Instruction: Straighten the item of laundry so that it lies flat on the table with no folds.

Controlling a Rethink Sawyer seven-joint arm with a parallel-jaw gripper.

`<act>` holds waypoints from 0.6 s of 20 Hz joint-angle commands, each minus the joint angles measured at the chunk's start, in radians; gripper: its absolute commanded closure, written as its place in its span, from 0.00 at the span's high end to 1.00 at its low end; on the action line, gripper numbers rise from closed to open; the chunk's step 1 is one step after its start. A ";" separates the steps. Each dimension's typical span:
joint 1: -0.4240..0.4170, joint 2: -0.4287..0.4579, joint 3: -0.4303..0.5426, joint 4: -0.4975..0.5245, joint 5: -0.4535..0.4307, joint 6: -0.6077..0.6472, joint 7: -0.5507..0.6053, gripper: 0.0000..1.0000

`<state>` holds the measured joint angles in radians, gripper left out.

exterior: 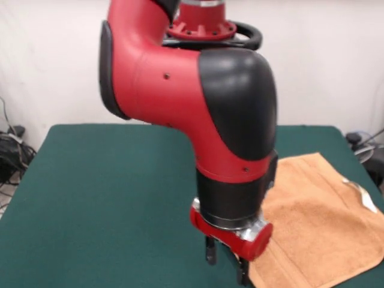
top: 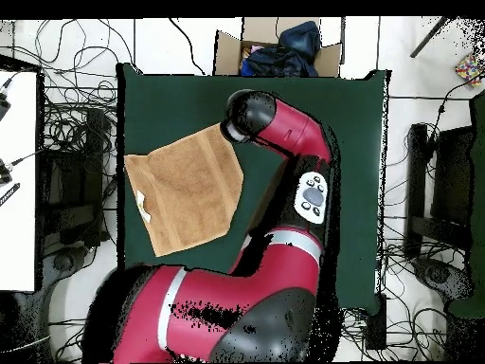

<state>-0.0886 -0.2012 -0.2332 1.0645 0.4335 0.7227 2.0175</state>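
Note:
The orange-tan towel (exterior: 318,222) lies on the right part of the green table (exterior: 108,192), mostly spread. Its right edge is folded over, with a white tag (exterior: 362,195) there. My gripper (exterior: 227,271) points down at the towel's left near edge, low over the table. Its dark fingers (exterior: 210,252) stand apart with green table showing between them, and nothing is held. In the overhead view the towel (top: 185,190) lies at the table's (top: 322,104) left side. The arm's wrist (top: 248,116) covers the towel's upper right corner and hides the gripper.
A cardboard box (top: 227,52) with dark clothes stands beyond the table's top edge in the overhead view. Cables lie on the floor round the table (exterior: 9,144). The towel reaches close to the table's edge (top: 124,190).

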 commanded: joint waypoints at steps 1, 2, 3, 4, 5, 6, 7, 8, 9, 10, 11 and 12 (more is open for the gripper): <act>0.041 0.049 0.050 0.046 0.050 -0.020 0.311 1.00; 0.038 0.051 0.061 0.052 0.051 -0.030 0.301 1.00; 0.037 0.051 0.069 0.059 0.053 -0.037 0.296 1.00; 0.035 0.053 0.075 0.062 0.053 -0.042 0.288 1.00; 0.036 0.056 0.077 0.063 0.051 -0.047 0.285 1.00; 0.033 0.058 0.078 0.063 0.048 -0.044 0.275 1.00; 0.035 0.058 0.077 0.069 0.045 -0.045 0.272 1.00; 0.031 0.055 0.080 0.078 0.045 -0.041 0.263 1.00; 0.027 0.047 0.075 0.090 0.042 -0.030 0.261 1.00; 0.033 0.032 0.059 0.112 0.036 -0.019 0.267 1.00; 0.042 0.005 0.045 0.146 0.032 -0.015 0.275 1.00; 0.052 -0.032 0.028 0.186 0.024 -0.014 0.276 1.00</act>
<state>-0.0550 -0.1751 -0.2333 1.0899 0.4370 0.7223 2.0440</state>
